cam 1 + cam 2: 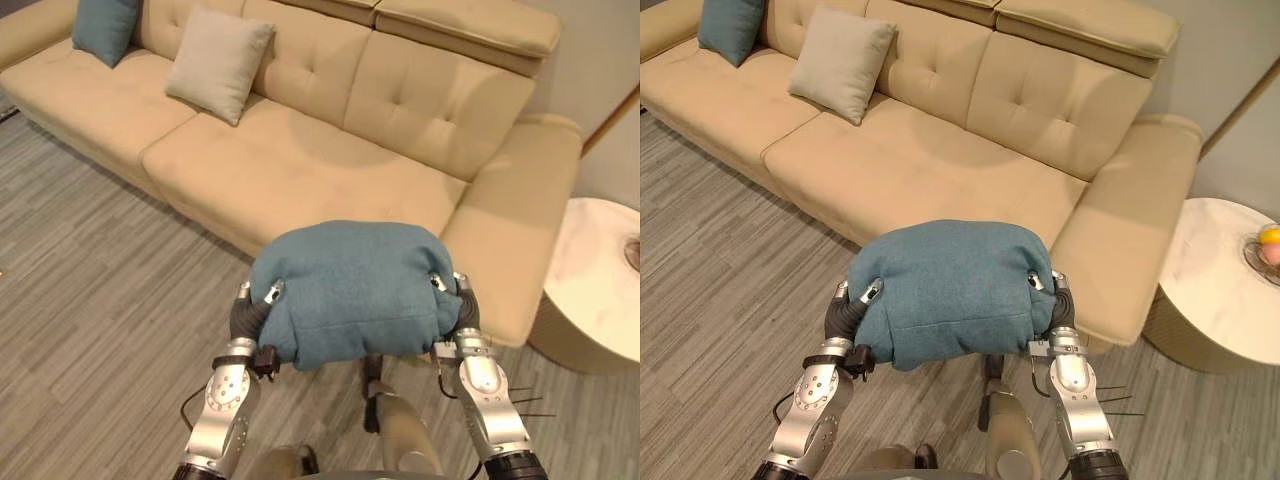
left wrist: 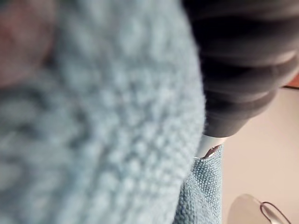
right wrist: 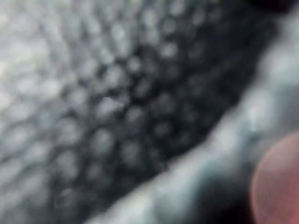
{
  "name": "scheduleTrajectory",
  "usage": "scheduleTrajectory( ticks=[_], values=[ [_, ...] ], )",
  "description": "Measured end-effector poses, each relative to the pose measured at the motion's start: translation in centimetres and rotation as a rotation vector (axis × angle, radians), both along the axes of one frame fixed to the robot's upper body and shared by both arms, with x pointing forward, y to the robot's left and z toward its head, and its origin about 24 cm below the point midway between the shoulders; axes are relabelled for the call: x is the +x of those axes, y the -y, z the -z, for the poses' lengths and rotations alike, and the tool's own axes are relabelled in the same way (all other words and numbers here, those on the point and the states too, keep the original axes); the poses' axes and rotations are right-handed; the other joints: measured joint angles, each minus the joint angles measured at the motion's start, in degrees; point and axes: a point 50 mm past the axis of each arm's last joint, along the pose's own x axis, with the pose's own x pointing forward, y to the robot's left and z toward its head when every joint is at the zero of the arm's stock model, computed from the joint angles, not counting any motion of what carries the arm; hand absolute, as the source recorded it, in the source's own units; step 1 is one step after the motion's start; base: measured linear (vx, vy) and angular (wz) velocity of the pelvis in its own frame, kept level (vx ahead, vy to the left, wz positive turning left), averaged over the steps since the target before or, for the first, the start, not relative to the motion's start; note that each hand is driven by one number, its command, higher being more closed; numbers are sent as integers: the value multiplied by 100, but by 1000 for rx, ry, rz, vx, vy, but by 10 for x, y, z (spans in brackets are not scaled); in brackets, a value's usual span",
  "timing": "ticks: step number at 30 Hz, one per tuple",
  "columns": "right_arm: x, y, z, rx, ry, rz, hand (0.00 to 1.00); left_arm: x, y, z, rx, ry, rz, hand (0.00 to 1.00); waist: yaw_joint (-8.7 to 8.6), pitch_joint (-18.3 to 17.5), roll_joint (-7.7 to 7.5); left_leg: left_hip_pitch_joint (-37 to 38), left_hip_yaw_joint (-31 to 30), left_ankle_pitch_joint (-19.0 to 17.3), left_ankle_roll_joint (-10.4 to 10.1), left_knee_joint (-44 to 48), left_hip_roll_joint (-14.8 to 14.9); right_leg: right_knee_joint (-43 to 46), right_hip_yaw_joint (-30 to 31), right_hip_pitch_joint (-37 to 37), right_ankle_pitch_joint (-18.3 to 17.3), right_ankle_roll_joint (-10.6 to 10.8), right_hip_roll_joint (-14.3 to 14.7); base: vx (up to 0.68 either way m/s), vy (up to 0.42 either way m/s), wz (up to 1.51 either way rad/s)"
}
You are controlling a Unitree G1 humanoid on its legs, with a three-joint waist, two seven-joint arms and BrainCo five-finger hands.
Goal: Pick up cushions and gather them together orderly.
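I hold a blue-green cushion (image 1: 355, 290) in the air between both hands, just in front of the sofa's right seat. My left hand (image 1: 248, 312) clasps its left edge and my right hand (image 1: 464, 306) its right edge, fingertips digging into the fabric. Its knit surface (image 2: 93, 121) presses close against the left wrist view and likewise (image 3: 117, 102) against the right wrist view. A beige cushion (image 1: 218, 63) leans on the sofa back at the left. A second blue-green cushion (image 1: 103, 27) stands further left in the corner.
The long beige sofa (image 1: 300, 170) runs from the upper left to its right armrest (image 1: 520, 230). A round white side table (image 1: 600, 275) stands to the right, with a fruit bowl (image 1: 1265, 250) on it. Grey wood floor lies to the left.
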Motion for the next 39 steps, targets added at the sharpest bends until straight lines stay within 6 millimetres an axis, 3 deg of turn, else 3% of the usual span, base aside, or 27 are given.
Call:
scheduleTrajectory(
  ticks=[1, 3, 4, 5, 6, 7, 8, 9, 10, 11, 13, 17, 18, 19, 20, 21, 22, 23, 26, 35, 39],
  values=[
    [-7, 5, 6, 0, -28, 7, 100, -1, 5, 2, 1, -6, 9, 100, 25, -119, 228, 75, -63, -58, -183, 83, 198, 414, -215, -90, 47, -37, 79, 599, -229, 33],
    [-10, 6, 9, 2, -47, 11, 100, 0, 7, 3, -4, -9, 10, 100, 20, -136, 376, -442, 2, 269, -816, 1600, 726, 772, -395, 24, -94, -321, 311, 646, -261, 1],
    [-9, 5, 8, 4, -47, 10, 100, -1, 7, 4, -12, -14, 4, 100, 53, -124, 426, -743, 104, 739, -907, 2472, 1040, 762, -381, 209, -202, -421, 531, 613, -230, -51],
    [-10, 5, 5, 2, -37, 9, 100, -1, 8, 6, -22, -26, -1, 100, 122, -114, 442, -1026, 302, 825, -861, 3393, 1463, 656, -332, 561, -300, -528, 777, 623, -181, -58],
    [-12, 5, 1, 3, -23, 13, 100, -2, 9, 7, -27, -34, 1, 100, 167, -116, 435, -1097, 439, 814, -838, 3740, 1637, 560, -283, 809, -347, -579, 878, 602, -161, -65],
    [-14, 4, -8, 4, 18, 12, 100, -3, 10, 8, -38, -38, -1, 100, 199, -112, 420, -1184, 717, 726, -682, 3911, 1781, 405, -101, 1122, -368, -605, 968, 608, -124, -66],
    [-14, 2, -24, 7, 88, 2, 100, -4, 10, 7, -52, -35, -8, 100, 207, -112, 383, -1303, 1030, 562, -402, 3772, 1784, 196, 141, 1389, -410, -616, 972, 452, -76, -53],
    [-14, 1, -26, 7, 95, 1, 100, -4, 10, 7, -53, -34, -9, 100, 210, -113, 381, -1320, 1052, 547, -376, 3743, 1784, 179, 163, 1409, -413, -615, 972, 423, -54, -86],
    [-13, -1, -42, 8, 172, -12, 100, -4, 10, 3, -60, -14, -8, 100, 295, -111, 377, -1525, 1229, 407, -144, 3223, 1760, -13, 528, 1628, -468, -560, 989, 286, 7, -83],
    [-13, -2, -46, 8, 192, -14, 100, -4, 10, 1, -65, -5, -9, 100, 349, -110, 375, -1579, 1208, 379, -96, 2972, 1755, -32, 696, 1693, -498, -555, 1012, 333, 58, -129],
    [-11, -3, -48, 8, 208, -19, 100, -6, 10, 0, -81, 3, -25, 100, 427, -107, 356, -1603, 678, 404, -147, 1672, 1530, -29, 1219, 2000, -668, -473, 1024, 327, 136, -115],
    [-3, -9, -41, 6, 180, -42, 100, -13, 3, 7, -85, -23, -64, 100, 506, -121, 365, -1575, -353, 605, -470, 256, 1164, 205, 2309, 2012, -889, -214, 1077, 201, 285, -156],
    [-1, -10, -34, 3, 151, -47, 100, -18, 2, 11, -89, -40, -76, 100, 523, -175, 452, -1457, -497, 786, -483, -129, 1163, 193, 2596, 2007, -911, -69, 1181, 150, 406, -167],
    [-1, -9, -30, -6, 131, -51, 100, -22, 3, 15, -95, -60, -82, 100, 493, -273, 617, -1361, -589, 1253, -474, -390, 1207, 103, 2833, 2000, -918, 53, 1326, 145, 437, -174],
    [-1, -10, -26, -6, 115, -52, 100, -24, 2, 16, -92, -69, -84, 100, 500, -287, 627, -1291, -561, 1684, -568, -394, 1211, 42, 2950, 2015, -923, 131, 1350, 148, 460, -141],
    [-4, -12, -20, 4, 87, -50, 100, -26, -2, 19, -77, -80, -86, 100, 451, -366, 454, -1232, -365, 1689, -546, -429, 1105, -67, 3022, 2027, -893, 261, 1192, 153, 379, -103],
    [-5, -15, -18, 25, 81, -44, 100, -26, -4, 18, -65, -80, -83, 100, 349, -423, 283, -1149, -156, 1787, -427, -615, 947, -116, 2977, 1961, -885, 375, 964, 155, 320, -72],
    [-5, -16, -18, 28, 82, -43, 100, -26, -4, 19, -61, -81, -81, 100, 318, -441, 214, -1055, -1, 1860, -365, -763, 834, -143, 2976, 1928, -872, 444, 840, 151, 244, -46],
    [-3, -18, -17, 28, 80, -53, 100, -26, -6, 19, -57, -83, -84, 100, 363, -470, 211, -731, 512, 1920, -294, -1106, 533, -304, 2941, 1920, -777, 670, 488, 76, 222, -65],
    [5, -23, -3, 23, 20, -76, 100, -24, -12, 20, 11, -83, -93, 100, 341, -513, 246, -597, 584, 2016, -256, -1484, 579, -829, 2369, 2014, -404, 512, 443, -11, 3, -10],
    [15, -27, 0, 10, 6, -81, 100, -5, -14, 24, 98, -91, -100, 100, 347, -518, 254, -857, 378, 2393, -270, -1835, 581, -1030, 2087, 1805, -188, 460, 451, -91, -49, 27]
  ],
)
